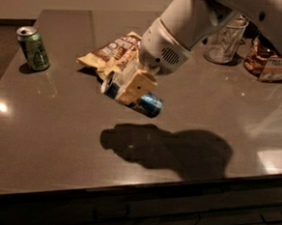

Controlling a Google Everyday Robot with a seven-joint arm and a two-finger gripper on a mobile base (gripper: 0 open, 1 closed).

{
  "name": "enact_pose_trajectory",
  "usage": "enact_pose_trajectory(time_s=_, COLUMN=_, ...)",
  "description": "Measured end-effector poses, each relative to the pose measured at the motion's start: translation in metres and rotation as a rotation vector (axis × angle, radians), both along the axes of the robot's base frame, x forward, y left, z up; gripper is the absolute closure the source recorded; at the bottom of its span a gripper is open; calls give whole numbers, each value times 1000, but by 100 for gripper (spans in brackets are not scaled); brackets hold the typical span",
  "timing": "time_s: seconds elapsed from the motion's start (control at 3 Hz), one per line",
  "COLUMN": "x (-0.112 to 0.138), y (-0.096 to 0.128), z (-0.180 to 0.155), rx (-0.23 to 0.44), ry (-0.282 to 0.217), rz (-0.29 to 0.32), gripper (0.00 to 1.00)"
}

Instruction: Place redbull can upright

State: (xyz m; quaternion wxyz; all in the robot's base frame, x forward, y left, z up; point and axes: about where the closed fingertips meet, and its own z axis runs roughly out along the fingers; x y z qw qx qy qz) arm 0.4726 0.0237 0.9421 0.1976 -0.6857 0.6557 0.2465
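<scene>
While the hand (133, 85) clamps the redbull can (149, 104) just in front of the chip bag (113, 52), it hangs clear of the tabletop (57, 128), tilted; pickup looks done; turning upright and setting down remain.

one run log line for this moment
gripper: above table, shut on redbull can | redbull can: tilted, held off table, not upright | green can: upright, apart

Redbull can (150, 104) middle hidden by tool (134, 88) gripping it above table (57, 133), arm (254, 11) cut off top
</scene>
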Motion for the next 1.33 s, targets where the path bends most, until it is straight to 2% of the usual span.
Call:
enact_pose_trajectory(time_s=0.67, x=18, y=-9, z=9, rx=405, ry=66, rz=-155, gripper=100)
enact_pose_trajectory(time_s=1.33, x=25, y=-24, z=4, rx=735, ry=48, rz=-248, gripper=100)
